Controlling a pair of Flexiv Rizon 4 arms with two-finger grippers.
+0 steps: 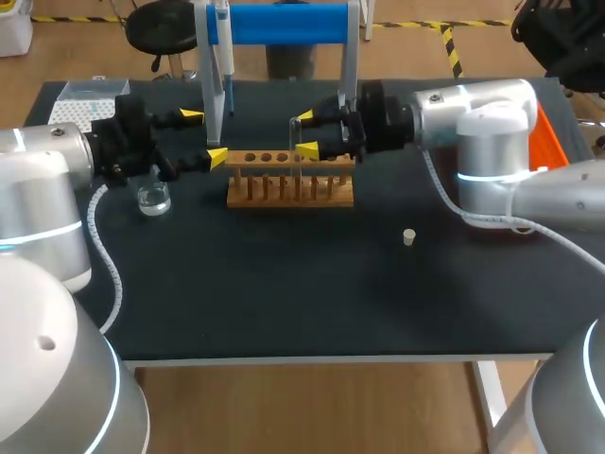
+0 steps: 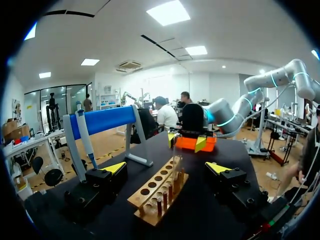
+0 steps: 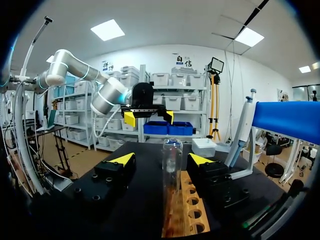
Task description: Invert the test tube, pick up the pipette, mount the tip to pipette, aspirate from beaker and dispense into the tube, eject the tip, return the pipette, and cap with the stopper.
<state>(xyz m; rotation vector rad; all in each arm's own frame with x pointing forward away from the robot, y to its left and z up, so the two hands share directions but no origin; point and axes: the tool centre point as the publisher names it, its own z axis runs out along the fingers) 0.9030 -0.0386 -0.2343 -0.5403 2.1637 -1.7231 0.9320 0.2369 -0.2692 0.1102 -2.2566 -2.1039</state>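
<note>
Test tube: standing upside down in the rack on the counter, sitting between the right fingers, touching neither.
Right fingers: gaping apart, flanking the tube.
Left fingers: gaping apart, hovering off the rack's left end.

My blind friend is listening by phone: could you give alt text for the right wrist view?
A clear test tube stands in a wooden rack inside the open right gripper, untouched by its fingers. Beyond, the left gripper faces it across the black table, and a pipette hangs on a blue-topped stand.
</note>
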